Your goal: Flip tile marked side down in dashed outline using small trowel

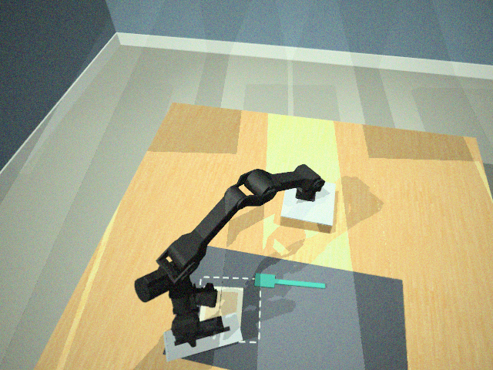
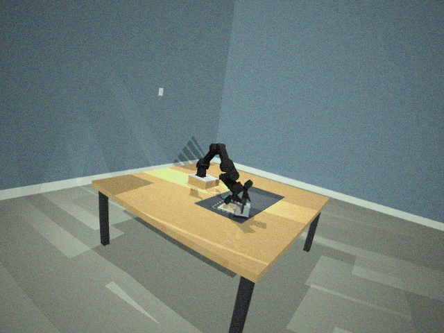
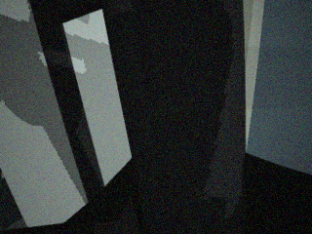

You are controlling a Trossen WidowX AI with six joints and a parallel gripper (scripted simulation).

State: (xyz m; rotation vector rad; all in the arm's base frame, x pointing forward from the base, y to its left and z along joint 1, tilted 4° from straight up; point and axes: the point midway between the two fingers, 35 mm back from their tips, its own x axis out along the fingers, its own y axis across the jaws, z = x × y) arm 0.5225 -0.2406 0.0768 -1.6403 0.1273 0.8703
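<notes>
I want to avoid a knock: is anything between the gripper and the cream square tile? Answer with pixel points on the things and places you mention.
Yes: the held grey flat plate (image 1: pixel 223 343) (image 2: pixel 247 210) (image 3: pixel 49 195) overlaps the tile (image 1: pixel 235 298) (image 2: pixel 225 207) from above. The teal paddle-shaped tool (image 1: pixel 265 280) (image 2: pixel 225 197) lies aside.

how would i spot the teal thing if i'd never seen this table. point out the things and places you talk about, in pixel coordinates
On the wooden table (image 1: pixel 417 219) (image 2: pixel 161 207), find the dark mat (image 1: pixel 382 318) (image 2: pixel 268 197), then a corner of its dashed outline (image 1: pixel 259 311). There lies the teal thing (image 1: pixel 264 280) (image 2: pixel 225 197): a blocky head with a thin straight handle, unlike the pale square tile (image 1: pixel 241 302).
</notes>
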